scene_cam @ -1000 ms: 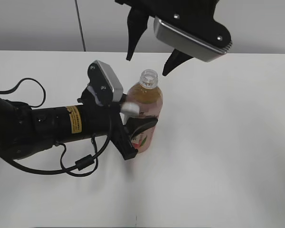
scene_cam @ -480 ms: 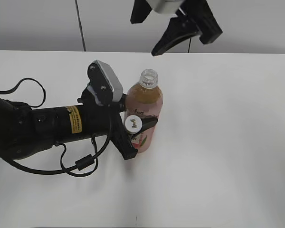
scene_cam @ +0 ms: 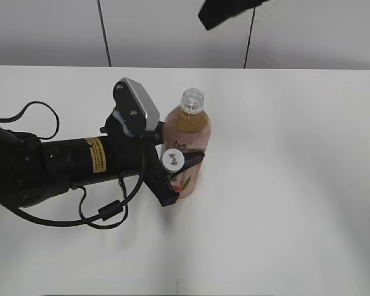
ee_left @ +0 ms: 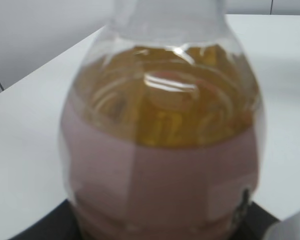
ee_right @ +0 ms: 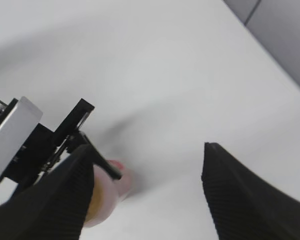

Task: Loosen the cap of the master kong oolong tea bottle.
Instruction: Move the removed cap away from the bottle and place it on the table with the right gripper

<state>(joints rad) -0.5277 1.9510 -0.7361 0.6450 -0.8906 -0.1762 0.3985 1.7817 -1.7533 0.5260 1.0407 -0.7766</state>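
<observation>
**Holding an uncapped bottle**

Held tilted over the white table (scene_cam: 296, 203), the master kong oolong tea bottle (scene_cam: 186, 145) has a bare, open neck, so the loosening looks done and overshot. The left gripper (scene_cam: 172, 169) is clamped around the bottle's labelled body. The right gripper (ee_right: 147, 195) is raised well above the table, jaws spread wide and empty. The cap (scene_cam: 172, 161) rests logo-up on the left gripper's finger, just beside the label.

A plain white desk (scene_cam: 296, 185) fills most of the exterior view. Along its far edge stands a pale grey panelled wall (scene_cam: 49, 31), split by dark vertical seams. Lighting is soft and even.
</observation>
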